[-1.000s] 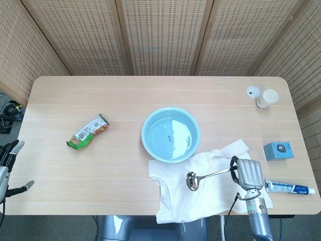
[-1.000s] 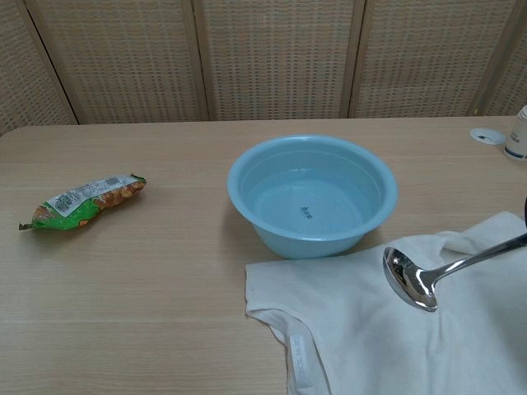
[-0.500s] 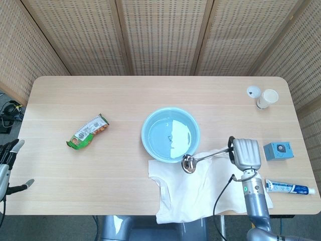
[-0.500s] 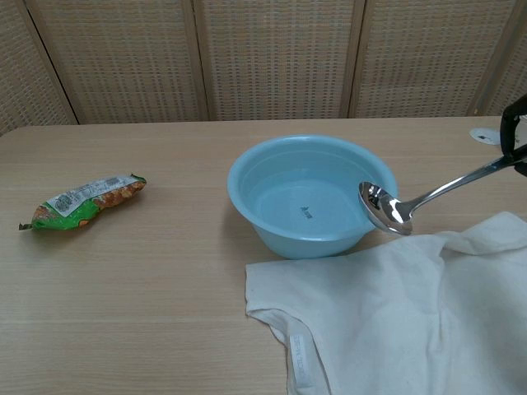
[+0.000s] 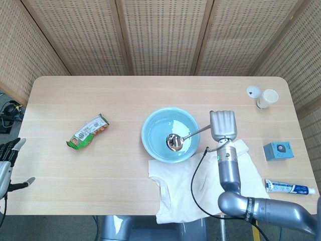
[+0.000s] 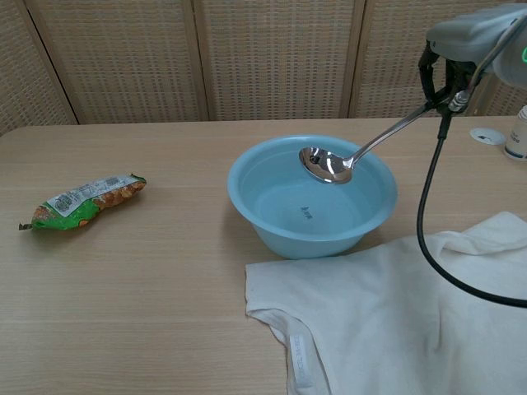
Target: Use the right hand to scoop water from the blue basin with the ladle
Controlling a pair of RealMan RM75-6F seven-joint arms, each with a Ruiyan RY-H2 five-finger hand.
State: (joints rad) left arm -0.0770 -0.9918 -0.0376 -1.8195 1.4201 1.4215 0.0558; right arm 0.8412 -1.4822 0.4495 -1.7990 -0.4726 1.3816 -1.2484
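The blue basin [image 5: 150,144] [image 6: 272,226] holds water and stands at the table's middle. My right hand [image 5: 223,125] [image 6: 469,41] grips the handle of the steel ladle [image 5: 175,141] [image 6: 328,164]. The ladle's bowl hangs above the water inside the basin's rim, near its middle. The handle slants up to the right toward the hand. My left hand [image 5: 9,165] hovers off the table's left edge with its fingers apart and nothing in it.
A white cloth [image 5: 190,191] [image 6: 395,321] lies in front of the basin and to its right. A snack packet [image 5: 88,132] [image 6: 82,202] lies at left. A cup [image 5: 268,98], a blue box [image 5: 277,151] and a toothpaste tube [image 5: 291,188] sit along the right side.
My right hand has risen and swung left and away from me, carrying the ladle from over the white cloth to above the water in the basin. The left hand has stayed put.
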